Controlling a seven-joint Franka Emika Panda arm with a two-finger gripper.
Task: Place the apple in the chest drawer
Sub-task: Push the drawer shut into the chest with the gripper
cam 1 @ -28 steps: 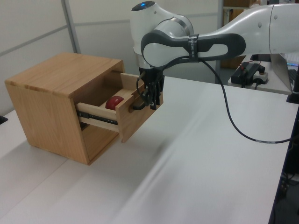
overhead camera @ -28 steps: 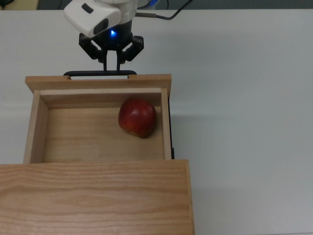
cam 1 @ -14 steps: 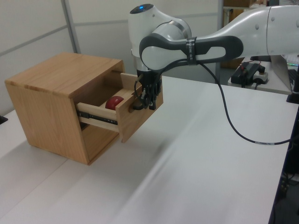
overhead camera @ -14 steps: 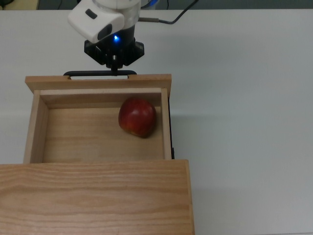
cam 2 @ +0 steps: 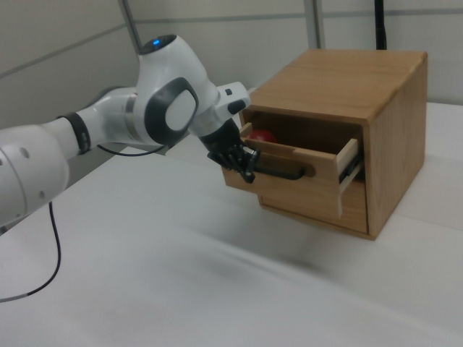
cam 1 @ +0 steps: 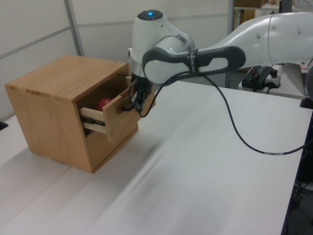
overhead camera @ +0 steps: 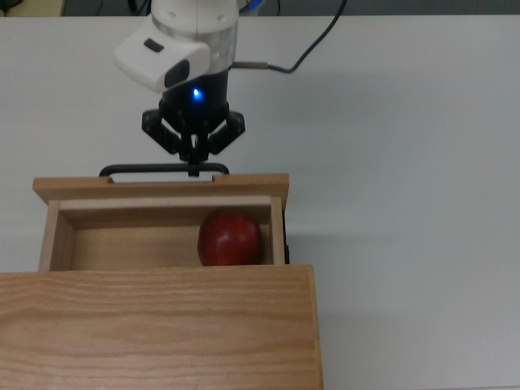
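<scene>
The round red apple [overhead camera: 230, 239] sits in the light-wood chest drawer [overhead camera: 160, 188], whose front faces 12 o'clock in the top view; gripper [overhead camera: 194, 159] pinched together at the handle [overhead camera: 162, 171].

White table [overhead camera: 406, 203], black cable [cam 1: 244, 142] across it, pale wall panels [cam 1: 39, 29] behind the scene.
</scene>
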